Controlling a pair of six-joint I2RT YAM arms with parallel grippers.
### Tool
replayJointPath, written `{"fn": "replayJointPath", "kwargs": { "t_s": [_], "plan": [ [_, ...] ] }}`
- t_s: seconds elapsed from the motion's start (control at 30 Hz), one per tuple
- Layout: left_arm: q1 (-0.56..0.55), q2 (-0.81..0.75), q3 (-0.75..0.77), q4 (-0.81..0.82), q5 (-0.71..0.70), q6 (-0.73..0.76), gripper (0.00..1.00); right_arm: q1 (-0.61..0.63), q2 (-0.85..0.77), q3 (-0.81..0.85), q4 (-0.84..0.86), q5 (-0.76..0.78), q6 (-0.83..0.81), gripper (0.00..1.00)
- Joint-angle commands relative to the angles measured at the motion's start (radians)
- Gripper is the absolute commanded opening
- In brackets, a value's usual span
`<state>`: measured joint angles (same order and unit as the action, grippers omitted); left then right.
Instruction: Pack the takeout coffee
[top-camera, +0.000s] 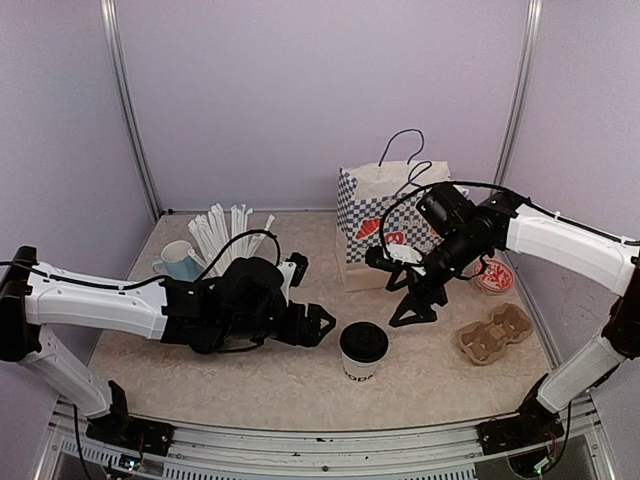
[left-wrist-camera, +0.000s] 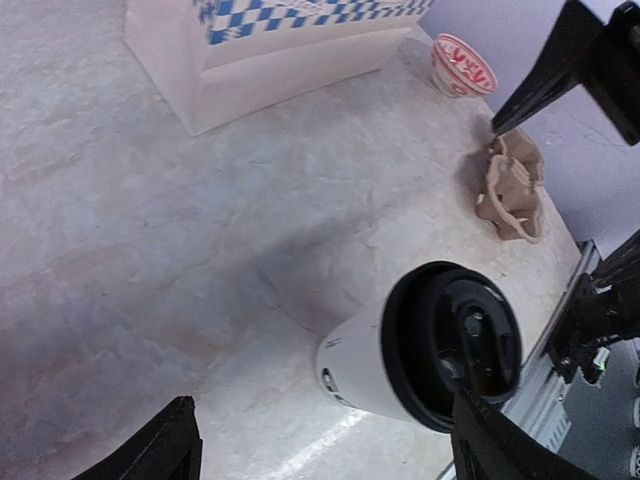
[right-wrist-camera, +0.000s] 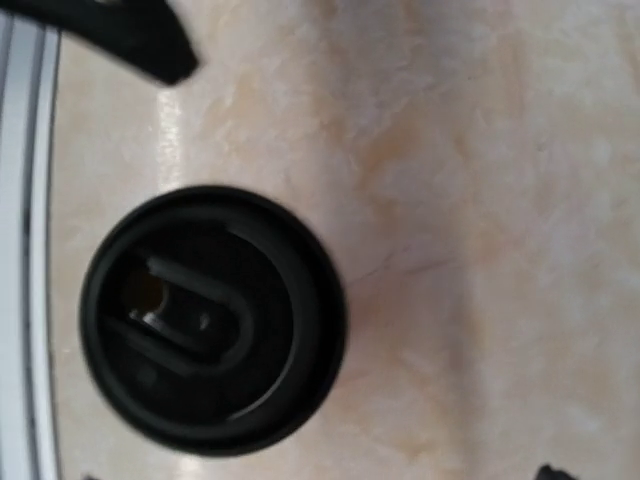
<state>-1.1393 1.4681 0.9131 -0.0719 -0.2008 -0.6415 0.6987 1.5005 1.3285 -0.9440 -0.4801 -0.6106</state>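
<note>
Takeout coffee cup (top-camera: 363, 350) upright, ungripped, at 4 o'clock of left gripper (top-camera: 309, 295), jaws wide; right gripper (top-camera: 398, 283) at 1 o'clock, wide, empty. Risk: off-centre closure tips cup.

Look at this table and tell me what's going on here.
Two robot arms are packing takeout coffee. One lidded white cup stands upright near the table's front, and neither arm holds it. The left gripper is open just beside it, not touching. The right gripper hangs open and empty between the cup and the checkered paper bag. A cardboard cup carrier lies empty to the right.
</note>
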Motion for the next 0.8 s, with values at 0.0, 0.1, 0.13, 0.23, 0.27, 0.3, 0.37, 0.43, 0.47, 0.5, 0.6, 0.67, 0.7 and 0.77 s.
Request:
{"fn": "replayJointPath", "kwargs": {
  "t_s": [0.0, 0.1, 0.13, 0.23, 0.27, 0.3, 0.37, 0.43, 0.47, 0.5, 0.6, 0.67, 0.7, 0.77],
  "plan": [
    [-0.003, 0.058, 0.06, 0.078, 0.181, 0.024, 0.84, -0.008, -0.075, -0.143, 0.131, -0.146, 0.07, 0.94],
    [-0.004, 0.087, 0.078, 0.117, 0.226, 0.03, 0.83, -0.009, -0.08, -0.199, 0.158, -0.138, 0.065, 0.98],
    [-0.004, 0.098, 0.083, 0.123, 0.234, 0.031, 0.83, -0.009, -0.081, -0.212, 0.166, -0.136, 0.059, 0.98],
    [-0.002, 0.134, 0.106, 0.121, 0.256, 0.043, 0.82, -0.009, -0.092, -0.24, 0.2, -0.131, 0.045, 0.99],
    [-0.003, 0.143, 0.113, 0.118, 0.263, 0.047, 0.81, -0.008, -0.093, -0.244, 0.211, -0.127, 0.04, 0.99],
    [-0.003, 0.154, 0.12, 0.114, 0.266, 0.05, 0.81, -0.004, -0.094, -0.248, 0.221, -0.118, 0.037, 0.99],
    [-0.002, 0.171, 0.127, 0.109, 0.273, 0.054, 0.8, 0.004, -0.09, -0.247, 0.232, -0.102, 0.035, 0.99],
    [0.0, 0.18, 0.124, 0.108, 0.277, 0.058, 0.79, 0.011, -0.079, -0.244, 0.24, -0.09, 0.031, 0.99],
    [0.001, 0.182, 0.119, 0.107, 0.277, 0.058, 0.79, 0.018, -0.073, -0.244, 0.243, -0.077, 0.029, 0.99],
    [0.004, 0.182, 0.113, 0.11, 0.276, 0.057, 0.79, 0.029, -0.065, -0.243, 0.248, -0.059, 0.025, 0.99],
    [0.01, 0.182, 0.091, 0.117, 0.277, 0.052, 0.78, 0.051, -0.046, -0.241, 0.255, -0.034, 0.012, 0.99],
    [0.018, 0.182, 0.076, 0.128, 0.284, 0.047, 0.76, 0.067, -0.034, -0.237, 0.255, -0.027, 0.006, 0.99],
    [0.021, 0.185, 0.068, 0.136, 0.291, 0.045, 0.75, 0.072, -0.028, -0.236, 0.256, -0.027, 0.004, 0.99],
    [0.029, 0.188, 0.052, 0.151, 0.306, 0.04, 0.74, 0.08, -0.022, -0.235, 0.258, -0.031, 0.0, 0.99]
  ]
}}
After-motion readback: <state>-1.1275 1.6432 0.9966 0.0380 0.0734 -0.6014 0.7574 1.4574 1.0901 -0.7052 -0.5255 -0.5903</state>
